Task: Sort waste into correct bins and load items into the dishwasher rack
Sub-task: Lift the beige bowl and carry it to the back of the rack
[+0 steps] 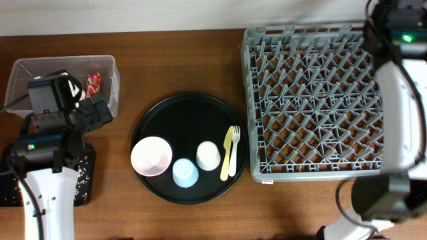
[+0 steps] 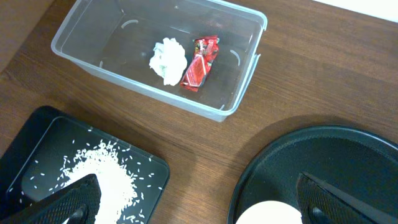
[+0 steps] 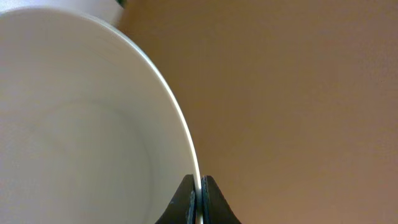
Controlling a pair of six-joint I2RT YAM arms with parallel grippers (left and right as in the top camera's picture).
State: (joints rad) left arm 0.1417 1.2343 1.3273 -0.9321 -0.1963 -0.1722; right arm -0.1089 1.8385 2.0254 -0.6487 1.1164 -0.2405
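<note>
My right fingers (image 3: 188, 199) pinch the cream plate (image 3: 93, 124) by its rim, left fingers (image 2: 68, 208) spread, empty; I'd slot it edge-on between dishwasher rack (image 1: 310, 100) pegs.

We look down on a brown wooden table (image 1: 180, 60) that fills the frame. Four things rest directly on it. A clear plastic tub (image 1: 67, 59) sits at the upper left. A shallow black rectangular tray (image 2: 37, 134) lies near it at the lower left, not touching. A large round black tray (image 1: 190, 123) sits at the centre, and a grey dishwasher rack (image 1: 248, 107) fills the right, just beside the round tray's rim.
</note>
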